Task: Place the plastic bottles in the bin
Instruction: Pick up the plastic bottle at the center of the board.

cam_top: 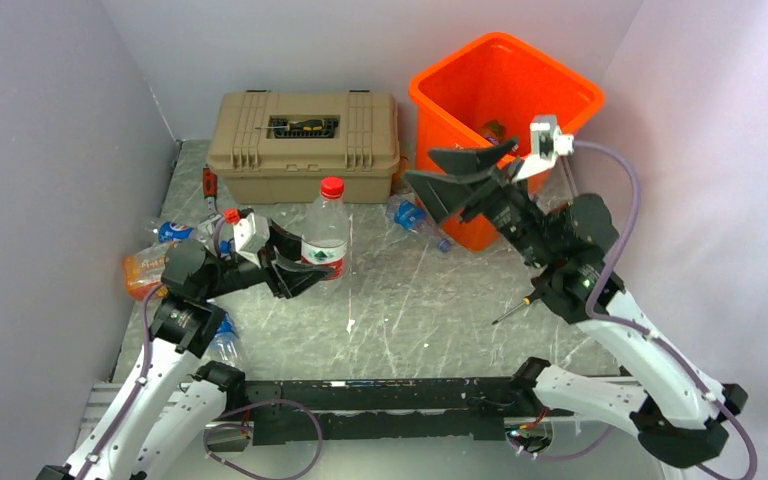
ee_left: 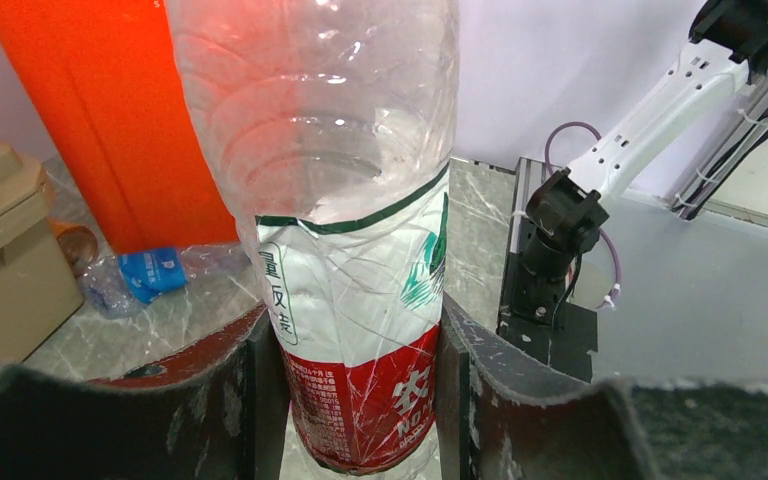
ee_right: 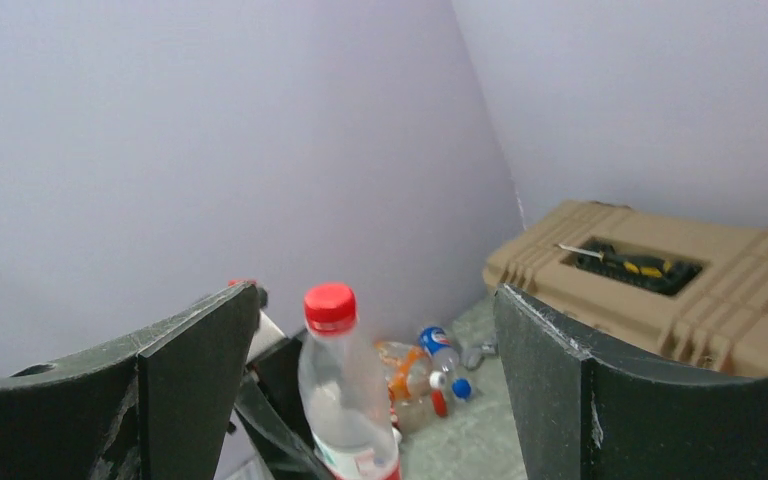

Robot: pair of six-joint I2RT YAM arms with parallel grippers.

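Note:
A clear bottle [cam_top: 326,235] with a red cap and a white, green and red label is held upright above the table. My left gripper [cam_top: 305,272] is shut on its lower part; in the left wrist view the fingers [ee_left: 245,390] press both sides of the bottle [ee_left: 350,200]. The orange bin [cam_top: 505,100] stands at the back right and holds something brown. My right gripper [cam_top: 460,178] is open and empty, raised in front of the bin's left side. Through its jaws [ee_right: 375,300] the held bottle [ee_right: 345,390] shows. A crushed Pepsi bottle [cam_top: 415,220] lies by the bin's base.
A tan toolbox [cam_top: 305,140] stands at the back, a black and yellow tool in its lid recess. Several crushed bottles [cam_top: 150,265] lie by the left wall. A thin dark tool [cam_top: 512,308] lies near the right arm. Walls close in left, back and right.

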